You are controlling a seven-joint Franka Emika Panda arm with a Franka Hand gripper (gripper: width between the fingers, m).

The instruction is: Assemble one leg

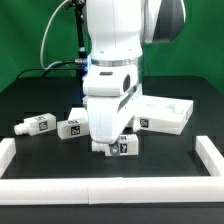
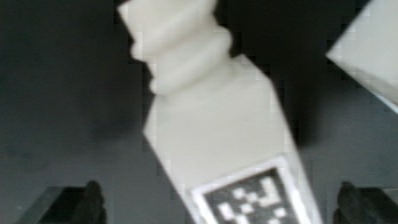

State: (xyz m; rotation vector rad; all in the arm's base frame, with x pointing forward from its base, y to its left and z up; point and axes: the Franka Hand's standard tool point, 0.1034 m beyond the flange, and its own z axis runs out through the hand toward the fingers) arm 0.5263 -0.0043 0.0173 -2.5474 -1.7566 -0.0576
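A leg (image 2: pixel 210 110) lies on the black table, a white peg with a threaded end and a black-and-white tag (image 2: pixel 249 195) on its blocky body. My gripper (image 2: pixel 217 206) is open and straddles the tagged end; a dark gap shows between the leg and each of the fingers (image 2: pixel 75 204). In the exterior view the gripper (image 1: pixel 114 147) is down at the table over this leg (image 1: pixel 124 147), in front of the tabletop (image 1: pixel 165 115). Two more legs (image 1: pixel 35 125) (image 1: pixel 72 128) lie toward the exterior view's left.
The flat white tabletop lies toward the exterior view's right, and another leg's corner shows in the wrist view (image 2: pixel 374 55). A low white rail (image 1: pixel 110 188) borders the table's front and sides. A green backdrop stands behind.
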